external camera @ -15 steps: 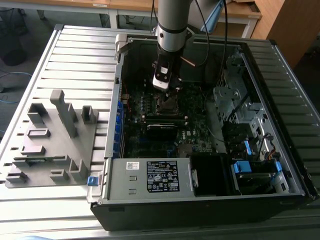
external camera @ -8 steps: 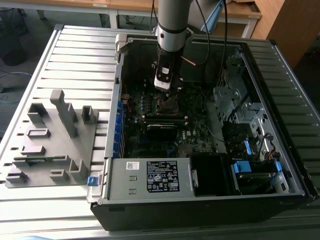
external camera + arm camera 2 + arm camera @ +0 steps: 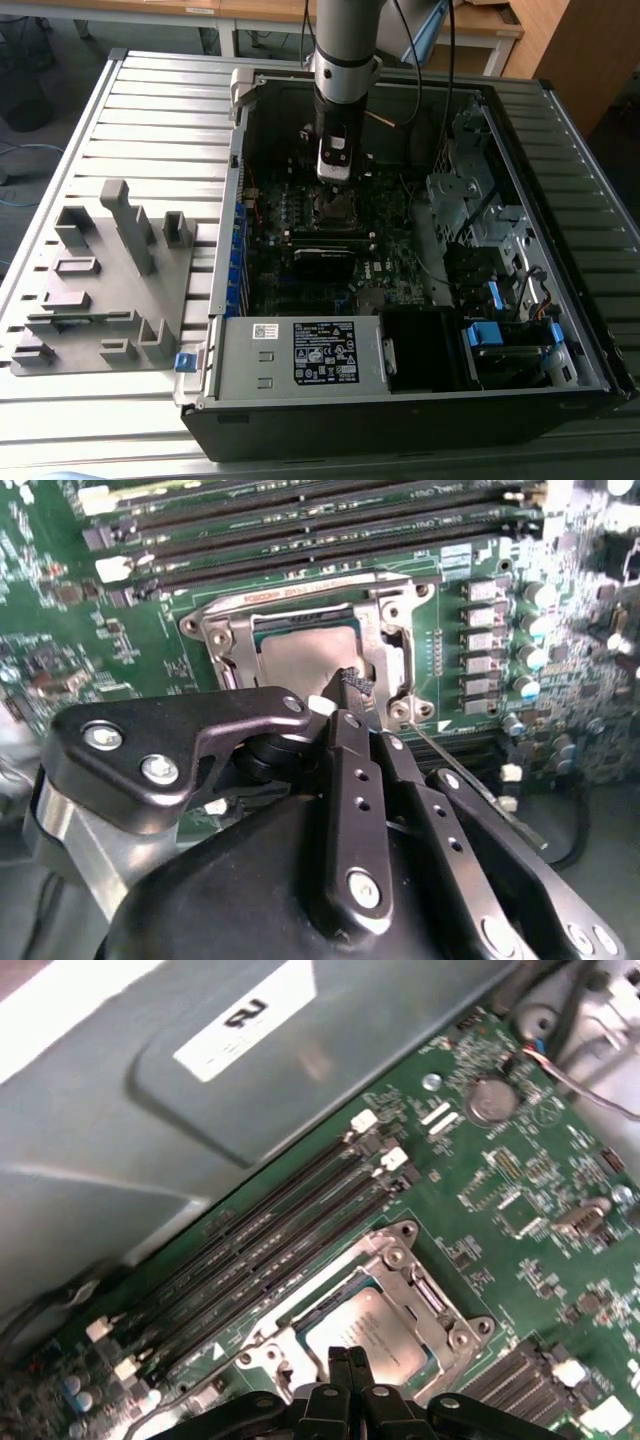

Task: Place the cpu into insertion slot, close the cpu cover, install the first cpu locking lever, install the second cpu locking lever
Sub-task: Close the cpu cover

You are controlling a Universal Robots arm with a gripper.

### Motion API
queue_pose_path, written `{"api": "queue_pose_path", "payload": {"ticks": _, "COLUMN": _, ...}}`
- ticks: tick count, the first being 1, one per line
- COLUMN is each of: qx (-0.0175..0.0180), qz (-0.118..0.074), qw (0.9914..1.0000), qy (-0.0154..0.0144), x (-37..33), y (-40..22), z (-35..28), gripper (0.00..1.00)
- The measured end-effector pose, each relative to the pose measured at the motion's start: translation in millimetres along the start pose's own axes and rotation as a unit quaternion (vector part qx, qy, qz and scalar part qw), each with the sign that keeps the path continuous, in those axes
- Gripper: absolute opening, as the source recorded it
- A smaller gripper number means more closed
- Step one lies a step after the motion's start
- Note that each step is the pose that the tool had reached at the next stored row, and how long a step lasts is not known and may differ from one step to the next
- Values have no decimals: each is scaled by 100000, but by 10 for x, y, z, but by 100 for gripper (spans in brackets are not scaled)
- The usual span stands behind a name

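Note:
The cpu (image 3: 300, 658) (image 3: 365, 1332), a dull silver square, lies in the insertion slot (image 3: 335, 207) on the green motherboard. The cpu cover (image 3: 372, 630) (image 3: 420, 1290), a silvery frame, lies flat around the chip's face. My gripper (image 3: 335, 172) (image 3: 350, 683) (image 3: 348, 1358) hangs just above the socket's edge, its black fingers shut together with nothing between them. In the second wrist view, its tip is over the cover's side bar. A thin metal locking lever (image 3: 465, 775) runs away from the socket's corner; I cannot tell whether it is latched.
Long black memory slots (image 3: 300, 520) (image 3: 260, 1240) run beside the socket. A row of capacitors (image 3: 525, 630) stands on its other side. The open computer case holds a power supply box (image 3: 300, 350) and drive bays (image 3: 480, 220). A grey fixture tray (image 3: 100, 280) lies at the exterior view's left.

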State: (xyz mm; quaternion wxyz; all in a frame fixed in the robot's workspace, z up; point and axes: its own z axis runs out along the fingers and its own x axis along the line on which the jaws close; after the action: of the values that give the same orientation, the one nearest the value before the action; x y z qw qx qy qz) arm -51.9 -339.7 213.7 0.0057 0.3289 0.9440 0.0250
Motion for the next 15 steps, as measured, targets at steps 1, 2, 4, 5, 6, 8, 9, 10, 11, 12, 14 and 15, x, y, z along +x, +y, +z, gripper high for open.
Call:
{"api": "queue_pose_path", "payload": {"ticks": 1, "qx": 5, "qz": -892, "qw": 99996, "qy": 43, "x": 0, "y": 0, "z": 0, "gripper": 11}}
{"api": "queue_pose_path", "payload": {"ticks": 2, "qx": 16, "qz": -1794, "qw": 99984, "qy": 90, "x": 0, "y": 0, "z": 0, "gripper": 11}}
{"api": "queue_pose_path", "payload": {"ticks": 4, "qx": 21, "qz": -3411, "qw": 99942, "qy": 169, "x": 0, "y": 0, "z": 0, "gripper": 11}}
{"api": "queue_pose_path", "payload": {"ticks": 5, "qx": 22, "qz": -3466, "qw": 99940, "qy": 171, "x": 0, "y": 0, "z": 0, "gripper": 11}}
{"api": "queue_pose_path", "payload": {"ticks": 6, "qx": 23, "qz": -3476, "qw": 99939, "qy": 173, "x": 0, "y": 0, "z": 0, "gripper": 11}}
{"api": "queue_pose_path", "payload": {"ticks": 8, "qx": 23, "qz": -3486, "qw": 99939, "qy": 176, "x": 0, "y": 0, "z": 0, "gripper": 11}}
{"api": "queue_pose_path", "payload": {"ticks": 9, "qx": 24, "qz": -3491, "qw": 99939, "qy": 176, "x": 0, "y": 0, "z": 0, "gripper": 11}}
{"api": "queue_pose_path", "payload": {"ticks": 10, "qx": 23, "qz": -3494, "qw": 99939, "qy": 176, "x": 0, "y": 0, "z": 0, "gripper": 11}}
{"api": "queue_pose_path", "payload": {"ticks": 11, "qx": 22, "qz": -3497, "qw": 99939, "qy": 176, "x": 0, "y": 0, "z": 0, "gripper": 11}}
{"api": "queue_pose_path", "payload": {"ticks": 12, "qx": 24, "qz": -3519, "qw": 99938, "qy": 175, "x": 0, "y": 0, "z": 0, "gripper": 11}}
{"api": "queue_pose_path", "payload": {"ticks": 14, "qx": 24, "qz": -3733, "qw": 99930, "qy": 188, "x": 0, "y": 0, "z": 0, "gripper": 11}}
{"api": "queue_pose_path", "payload": {"ticks": 15, "qx": 26, "qz": -3954, "qw": 99922, "qy": 200, "x": 0, "y": 0, "z": 0, "gripper": 11}}
